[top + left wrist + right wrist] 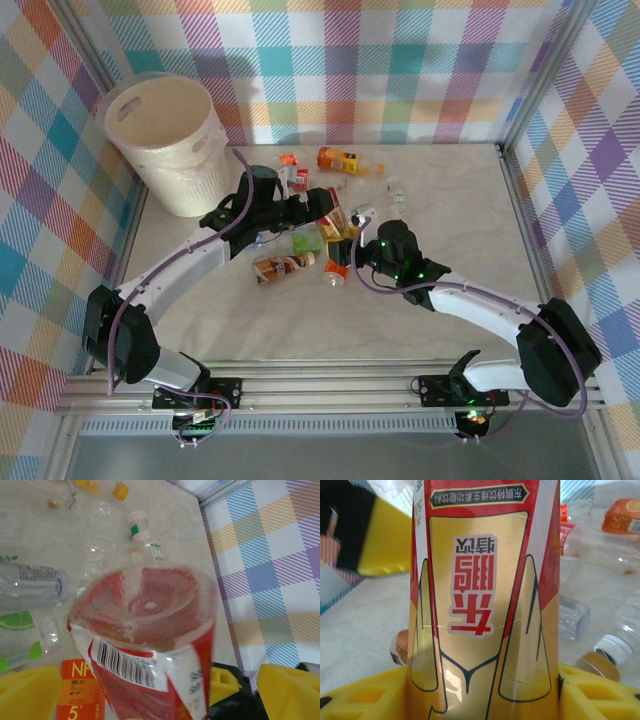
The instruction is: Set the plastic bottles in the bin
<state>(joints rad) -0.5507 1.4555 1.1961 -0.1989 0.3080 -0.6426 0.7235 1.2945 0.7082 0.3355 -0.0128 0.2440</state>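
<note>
My left gripper [150, 690] is open and empty; my right gripper [480, 690] clamps a gold-and-red bottle [482, 595]. Both arms crowd the pile, so swinging toward the bin [170, 150] might knock them together.

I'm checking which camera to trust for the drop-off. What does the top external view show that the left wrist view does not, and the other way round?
Top external alone: the bin at the far left corner, both arms, and the right gripper beside the bottle pile.

Left wrist alone: the clear base and barcode of the red-labelled bottle held by the right gripper, and a white-capped bottle beyond it.

Shared: scattered plastic bottles on the marble-patterned table and the plaid wall.
</note>
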